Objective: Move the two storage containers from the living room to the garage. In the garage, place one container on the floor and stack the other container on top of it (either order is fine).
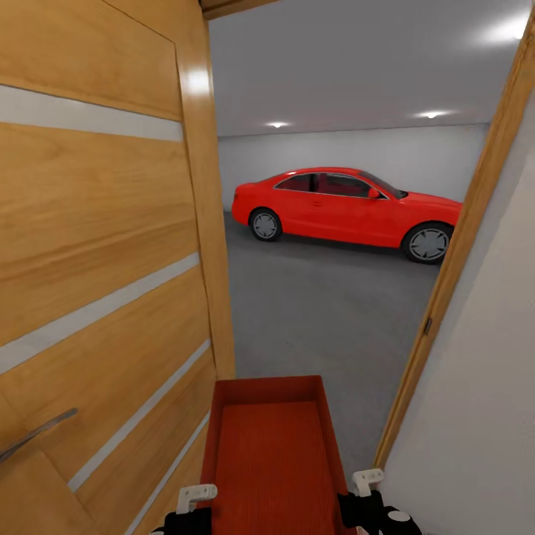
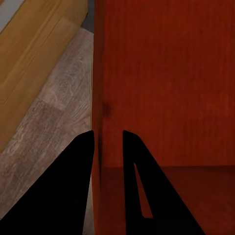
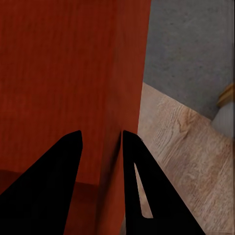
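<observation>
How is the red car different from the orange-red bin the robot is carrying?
The red car stands far off on the grey garage floor; the storage container is held up close, each side wall clamped by the left gripper and right gripper. The car is glossy and curved; the container is matte, boxy and open-topped. Both are red.

We see a matt ribbed orange-red bin (image 1: pixel 271 453), a grained wooden door (image 1: pixel 104 245) with pale strips, a glossy red car (image 1: pixel 345 212), rough grey concrete floor (image 1: pixel 327 312), pale wood planks (image 3: pixel 186 147)
</observation>
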